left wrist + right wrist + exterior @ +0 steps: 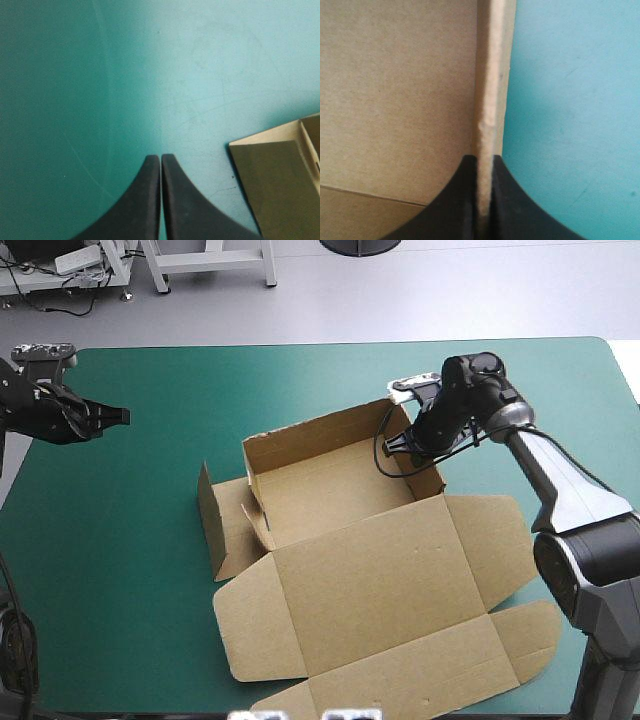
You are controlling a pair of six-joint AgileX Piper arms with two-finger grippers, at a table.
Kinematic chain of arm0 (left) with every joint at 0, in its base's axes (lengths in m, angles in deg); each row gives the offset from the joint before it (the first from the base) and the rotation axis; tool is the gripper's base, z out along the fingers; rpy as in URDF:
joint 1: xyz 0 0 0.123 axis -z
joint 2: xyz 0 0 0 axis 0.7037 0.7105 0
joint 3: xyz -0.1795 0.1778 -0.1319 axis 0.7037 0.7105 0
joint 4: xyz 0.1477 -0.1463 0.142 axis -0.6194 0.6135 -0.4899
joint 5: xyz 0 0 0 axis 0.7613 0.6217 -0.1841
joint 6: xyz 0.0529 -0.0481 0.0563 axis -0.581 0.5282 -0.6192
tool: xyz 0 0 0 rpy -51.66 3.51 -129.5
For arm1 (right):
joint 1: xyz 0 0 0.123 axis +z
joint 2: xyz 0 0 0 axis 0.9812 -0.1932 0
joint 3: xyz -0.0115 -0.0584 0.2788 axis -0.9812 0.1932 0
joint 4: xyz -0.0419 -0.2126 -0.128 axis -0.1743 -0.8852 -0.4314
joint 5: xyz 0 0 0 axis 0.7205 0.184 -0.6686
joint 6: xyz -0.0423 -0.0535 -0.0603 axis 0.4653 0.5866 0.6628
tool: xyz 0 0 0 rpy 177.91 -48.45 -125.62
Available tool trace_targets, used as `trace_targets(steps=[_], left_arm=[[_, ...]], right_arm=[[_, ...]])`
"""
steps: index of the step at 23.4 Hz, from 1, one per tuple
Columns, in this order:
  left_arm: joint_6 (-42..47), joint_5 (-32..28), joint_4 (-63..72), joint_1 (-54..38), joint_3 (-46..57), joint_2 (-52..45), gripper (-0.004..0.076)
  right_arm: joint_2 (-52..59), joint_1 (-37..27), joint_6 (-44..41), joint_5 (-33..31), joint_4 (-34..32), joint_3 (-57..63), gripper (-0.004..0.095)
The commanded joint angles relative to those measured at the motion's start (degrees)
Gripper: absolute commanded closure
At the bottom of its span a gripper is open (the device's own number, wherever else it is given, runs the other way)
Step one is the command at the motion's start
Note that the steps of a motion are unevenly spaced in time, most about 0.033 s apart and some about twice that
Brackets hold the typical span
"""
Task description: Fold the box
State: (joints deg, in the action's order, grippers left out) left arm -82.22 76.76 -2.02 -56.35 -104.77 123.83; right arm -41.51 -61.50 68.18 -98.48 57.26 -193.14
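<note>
My right fingers (462, 200) were clamped on the right wall (490, 75) of the half-raised brown box (350, 540) on the table (140, 590). My left fingers (142, 200) were pressed together, empty, well off the box's left side. I judged that any pull could drag the whole box (nothing pinned it) or crease that wall. The box's near flap ran out of view.

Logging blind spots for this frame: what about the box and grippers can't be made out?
Right gripper: where it pinches the box, high view, hidden by its own wrist.
The box's nearest flap: high view, cut off by the bottom edge.
Rest of the box: both wrist views, beyond the edges.
</note>
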Motion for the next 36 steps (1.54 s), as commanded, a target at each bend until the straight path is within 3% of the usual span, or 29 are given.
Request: trace_targets(steps=[1,6,11,19,27,36], left_arm=[[-0.5,-1.9,2.4,-0.2,-1.3,-1.6,0.0724],[-4.1,-2.9,8.0,-0.2,-1.3,-1.0,0.0724],[-6.4,-2.9,13.0,-0.2,-1.3,0.9,0.0724],[-14.1,-3.9,24.9,-0.2,-1.3,3.4,0.0724],[-37.6,-2.2,57.7,-0.2,16.2,1.1,0.0724],[-38.8,1.3,60.8,0.0,20.8,-9.2,0.0729]], right_arm=[[6.9,-4.0,2.2,-0.6,4.6,-3.5,0.0932],[12.5,-8.8,3.4,-0.6,6.5,-4.2,0.0932],[18.3,-12.8,6.6,-0.6,15.3,-4.2,0.0932],[27.5,-13.5,6.7,-0.7,14.4,-4.2,0.0932],[34.7,-13.5,6.5,-0.7,13.9,-4.2,0.0932],[33.9,-13.5,7.0,-0.7,15.8,-4.2,0.0933]])
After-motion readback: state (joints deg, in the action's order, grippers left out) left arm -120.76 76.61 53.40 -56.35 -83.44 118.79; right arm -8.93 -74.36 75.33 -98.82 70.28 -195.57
